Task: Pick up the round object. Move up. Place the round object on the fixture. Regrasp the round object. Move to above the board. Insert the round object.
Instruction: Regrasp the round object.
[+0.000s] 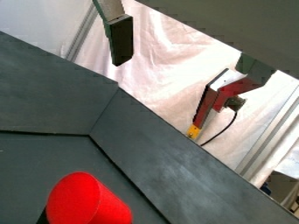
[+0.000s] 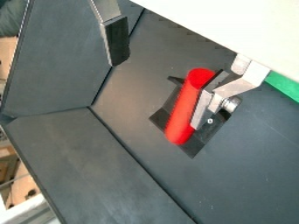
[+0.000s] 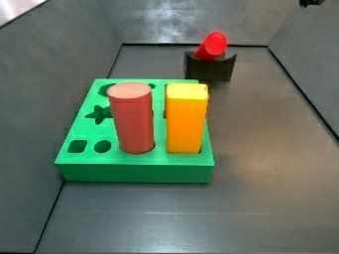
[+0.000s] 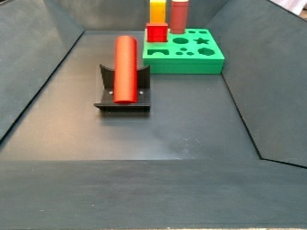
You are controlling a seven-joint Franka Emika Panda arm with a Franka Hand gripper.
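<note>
My gripper hangs with its fingers spread wide and nothing between them, raised clear above the round object, which lies along the fixture, well apart from the board.

- A lab test cell: dark grey sloped walls close in a flat floor like a bin.
- On that floor, a bright green board with shaped holes; behind the board, the dark fixture.
- White sheeting hangs beyond the walls, with metal frame bars beside it.
- The hand hangs above the fixture, a camera rig on its wrist.
</note>
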